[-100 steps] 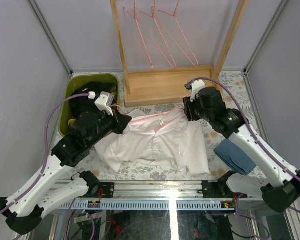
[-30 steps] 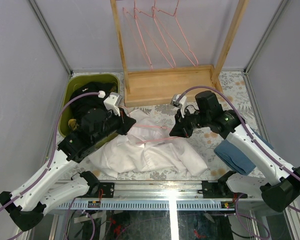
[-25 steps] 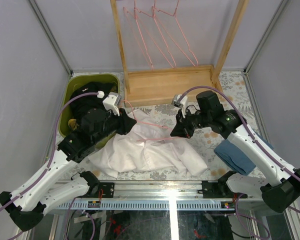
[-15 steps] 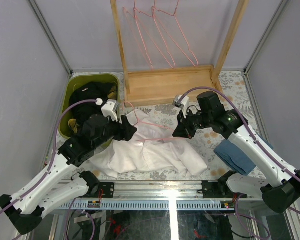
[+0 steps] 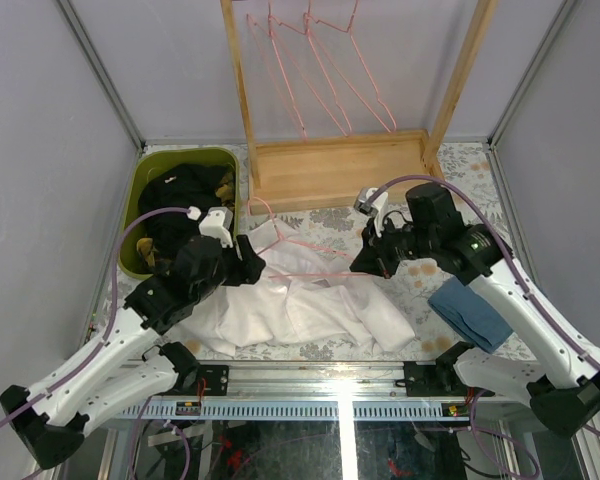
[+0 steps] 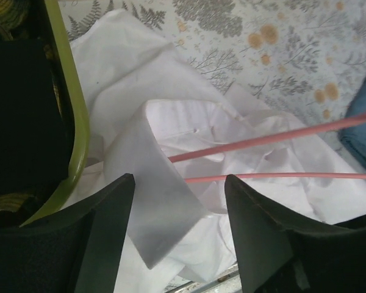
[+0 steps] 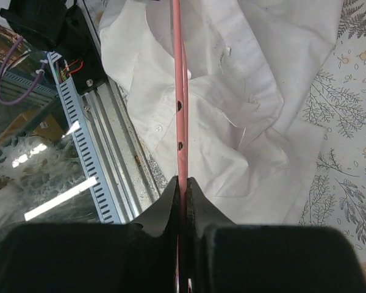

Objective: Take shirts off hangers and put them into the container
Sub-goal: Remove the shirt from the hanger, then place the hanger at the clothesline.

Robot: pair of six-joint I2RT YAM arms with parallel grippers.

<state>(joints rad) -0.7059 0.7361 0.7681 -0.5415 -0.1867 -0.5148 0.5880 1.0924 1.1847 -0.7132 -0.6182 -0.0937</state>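
White shirt on floral table, grey walls

Middle blocked, far strip passable

The white collared shirt covers the middle of the floral table, and the thin pink wire hanger lies across it from the right gripper, pinched on its rod, to just ahead of the left gripper, whose fingers stand apart, barring a straight pass over the collar. The olive-green plastic tub at far left is heaped with black shirts. The light wooden rack base closes the far side; bare tabletop runs between it and the shirt. A folded blue cloth fills the near right.
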